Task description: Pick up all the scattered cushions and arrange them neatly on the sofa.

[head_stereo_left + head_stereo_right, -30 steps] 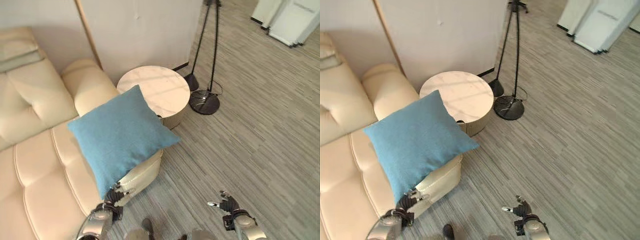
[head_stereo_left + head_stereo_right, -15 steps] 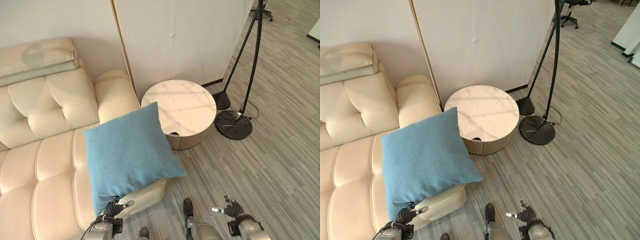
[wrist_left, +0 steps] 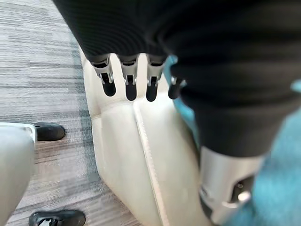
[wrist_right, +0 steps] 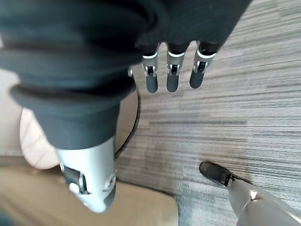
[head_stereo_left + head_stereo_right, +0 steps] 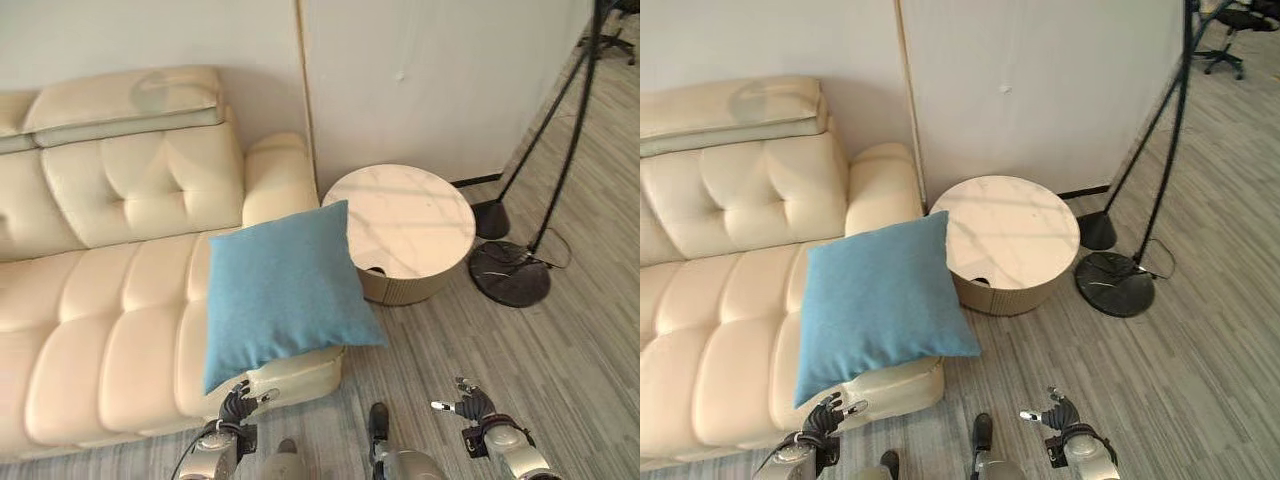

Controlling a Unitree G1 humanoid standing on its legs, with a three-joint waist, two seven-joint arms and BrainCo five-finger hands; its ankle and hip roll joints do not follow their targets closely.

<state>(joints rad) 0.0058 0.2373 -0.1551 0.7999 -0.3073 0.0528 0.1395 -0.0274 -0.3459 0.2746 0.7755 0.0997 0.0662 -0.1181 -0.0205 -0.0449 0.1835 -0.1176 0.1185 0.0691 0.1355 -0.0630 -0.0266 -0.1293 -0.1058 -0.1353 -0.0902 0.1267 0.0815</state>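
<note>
We're looking down at the blue cushion (image 5: pixel 284 292), which is lying tilted on the cream sofa (image 5: pixel 110 330), at the seat's right end by the armrest, its corner overhanging the front edge. Our left hand (image 5: pixel 236 406) is hovering low just below that cushion's bottom corner, fingers (image 3: pixel 127 84) straight & relaxed, holding nothing. Our right hand (image 5: pixel 473 408) is hanging over the floor (image 5: pixel 560 360), fingers spread, empty too. Round side counter (image 5: pixel 405 225) is standing just beside the sofa, w/ a lamp stand (image 5: pixel 511 272) near it.
</note>
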